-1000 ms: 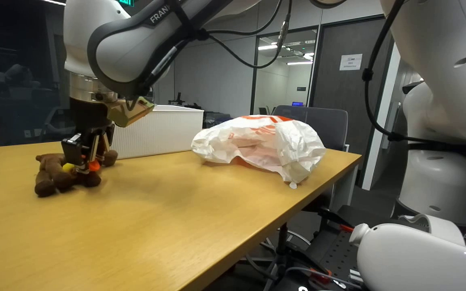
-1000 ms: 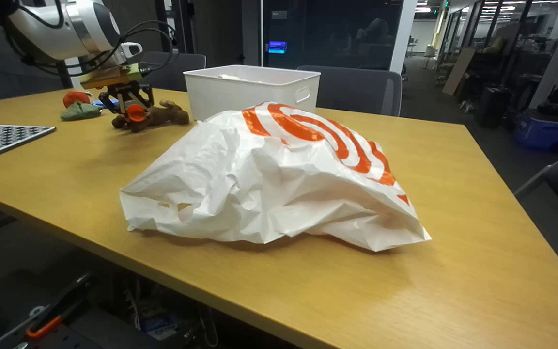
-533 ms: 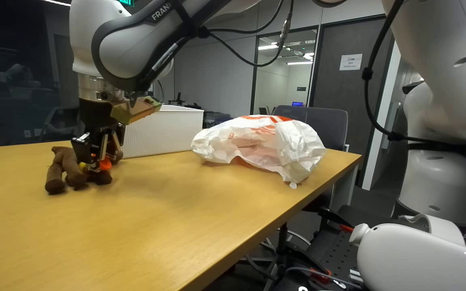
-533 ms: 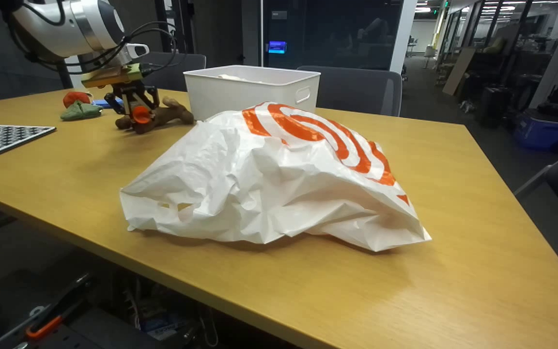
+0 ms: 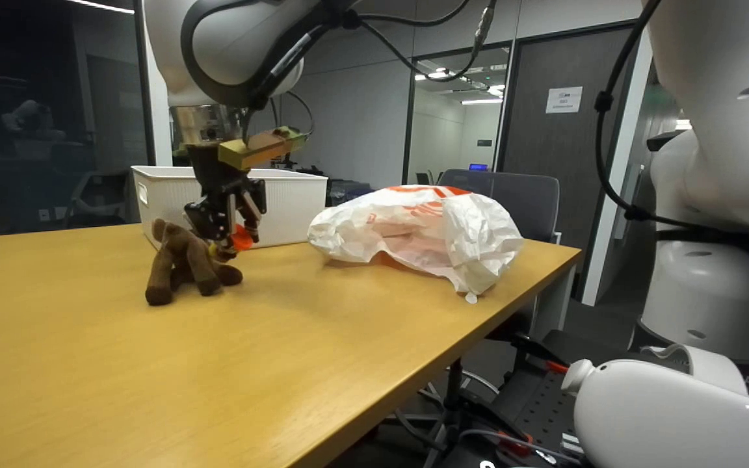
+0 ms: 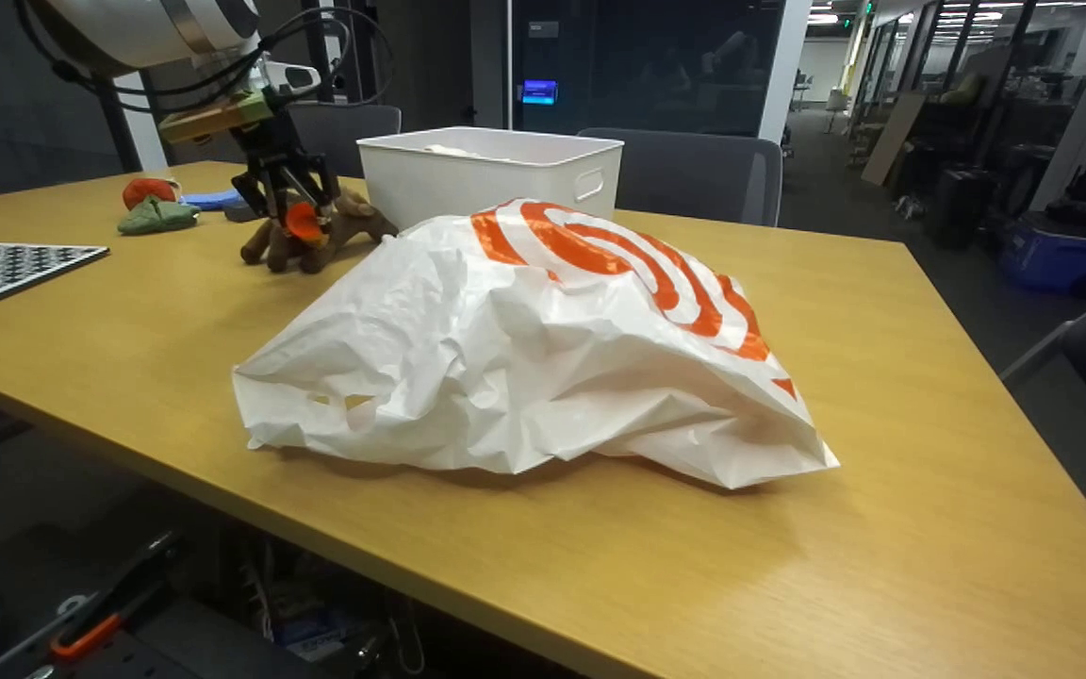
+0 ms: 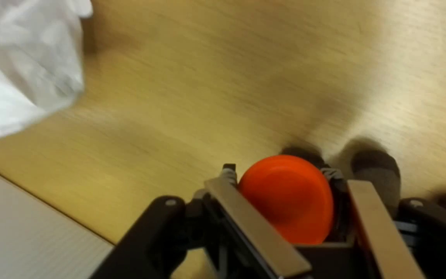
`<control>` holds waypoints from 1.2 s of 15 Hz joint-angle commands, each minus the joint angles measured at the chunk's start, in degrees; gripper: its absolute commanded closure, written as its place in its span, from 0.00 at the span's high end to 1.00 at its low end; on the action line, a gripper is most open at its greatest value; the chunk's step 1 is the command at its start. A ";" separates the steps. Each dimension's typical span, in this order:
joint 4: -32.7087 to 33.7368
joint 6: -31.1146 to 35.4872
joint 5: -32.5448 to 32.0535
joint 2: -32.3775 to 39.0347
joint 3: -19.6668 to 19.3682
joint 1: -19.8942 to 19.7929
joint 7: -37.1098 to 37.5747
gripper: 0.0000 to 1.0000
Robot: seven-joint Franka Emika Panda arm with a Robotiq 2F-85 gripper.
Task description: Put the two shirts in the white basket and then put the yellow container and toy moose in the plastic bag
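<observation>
In an exterior view, open wooden surface [image 5: 231,364] spreads in front of the tool [image 5: 238,238] to its edge, front right. The tool pinches one yellow container [image 5: 242,238]; one brown toy moose [image 5: 183,257] slumps against it, on the left. One white basket [image 5: 293,205] stands close behind, one crumpled plastic bag [image 5: 413,227] off to the right.

In an exterior view, white cloth [image 6: 452,150] shows inside the basket, right of the tool.

In the wrist view, the container's round orange lid [image 7: 288,199] sits between two pads [image 7: 256,226].

In an exterior view, the moose [image 5: 187,257] is before the basket [image 5: 293,211] (the bag [image 5: 472,231] lies right of both).
</observation>
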 commanded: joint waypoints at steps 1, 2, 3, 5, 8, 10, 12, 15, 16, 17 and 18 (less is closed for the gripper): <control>-6.35 -6.42 0.68 -8.04 -0.05 -1.97 5.37 0.28; -7.41 -8.55 0.99 -9.66 0.07 -2.74 6.74 0.28; -8.59 -10.33 1.12 -11.07 0.17 -3.50 7.97 0.28; -10.91 -13.58 2.69 -13.65 0.55 -5.16 10.00 0.28; -14.56 -16.95 6.33 -16.01 0.66 -7.63 13.27 0.28; -17.07 -17.53 6.62 -16.85 0.23 -9.18 17.57 0.28; -19.16 -17.87 7.10 -16.80 -0.37 -11.13 21.11 0.28; -22.13 -16.69 4.79 -16.40 -1.79 -14.07 27.61 0.28; -22.86 -16.50 3.91 -16.24 -2.35 -14.89 29.80 0.28; -23.48 -16.34 3.18 -16.13 -2.95 -15.69 32.01 0.28; -24.01 -16.44 1.81 -15.92 -3.59 -16.44 34.35 0.28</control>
